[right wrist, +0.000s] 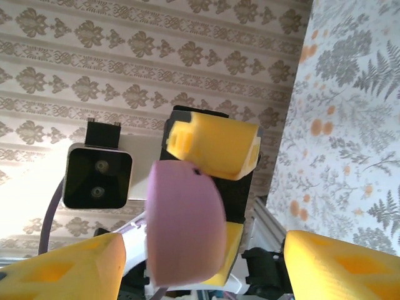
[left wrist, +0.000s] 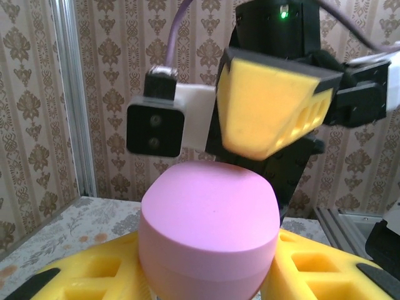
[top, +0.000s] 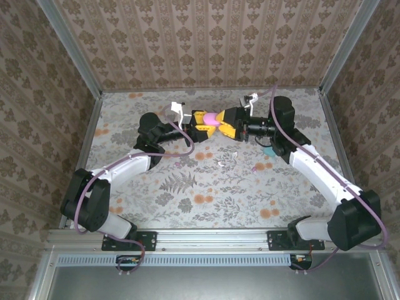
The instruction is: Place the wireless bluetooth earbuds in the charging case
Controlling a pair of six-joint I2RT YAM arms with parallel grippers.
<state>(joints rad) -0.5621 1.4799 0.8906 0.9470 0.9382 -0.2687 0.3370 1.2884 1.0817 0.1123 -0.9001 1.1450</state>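
Pink case (left wrist: 209, 231) sits clamped between the yellow fingers of the left gripper (left wrist: 206, 284), held up off the table (top: 156, 200) near the back wall. We see the right gripper (right wrist: 205, 250) facing it, jaws spread wide and gripping nothing; one of its fingers shows just beyond the case. Below, loose on the floral table, lie a white bud (top: 223, 162), a pink bud (top: 256, 167) and a teal case (top: 269, 151), the last beside the right arm.
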